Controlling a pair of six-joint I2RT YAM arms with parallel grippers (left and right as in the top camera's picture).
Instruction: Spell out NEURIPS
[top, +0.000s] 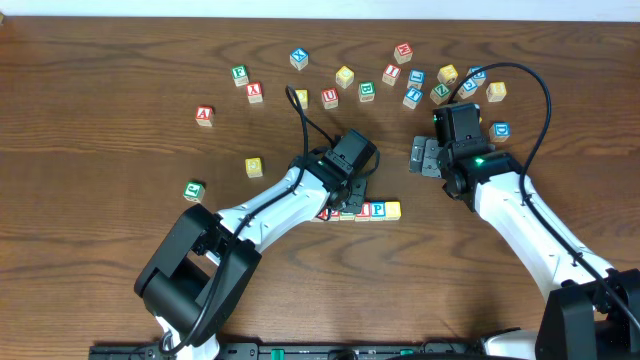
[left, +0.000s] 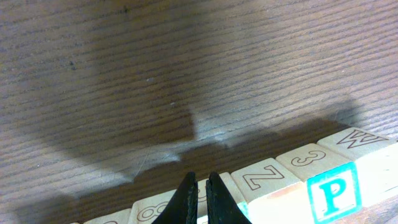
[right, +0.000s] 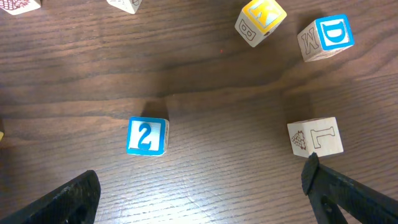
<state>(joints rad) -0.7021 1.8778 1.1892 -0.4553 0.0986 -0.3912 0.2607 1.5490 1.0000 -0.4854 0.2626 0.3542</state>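
A row of wooden letter cubes (top: 377, 210) lies on the table in front of the middle. Its right end reads red I (top: 363, 210), blue P (top: 377, 210), yellow S (top: 392, 210). My left arm hides the row's left part. My left gripper (top: 345, 198) hangs just over the row. In the left wrist view it (left: 200, 178) is shut and empty, with its tips over a cube left of the blue P cube (left: 334, 196). My right gripper (top: 421, 157) is open and empty to the right of the row, over bare table (right: 202, 180).
Several loose cubes lie scattered along the back (top: 345, 75), with more at the left: a red A cube (top: 204, 115), a yellow one (top: 254, 167), a green one (top: 194, 190). Near my right gripper lie a blue 2 cube (right: 147, 135) and a 1 cube (right: 315, 137).
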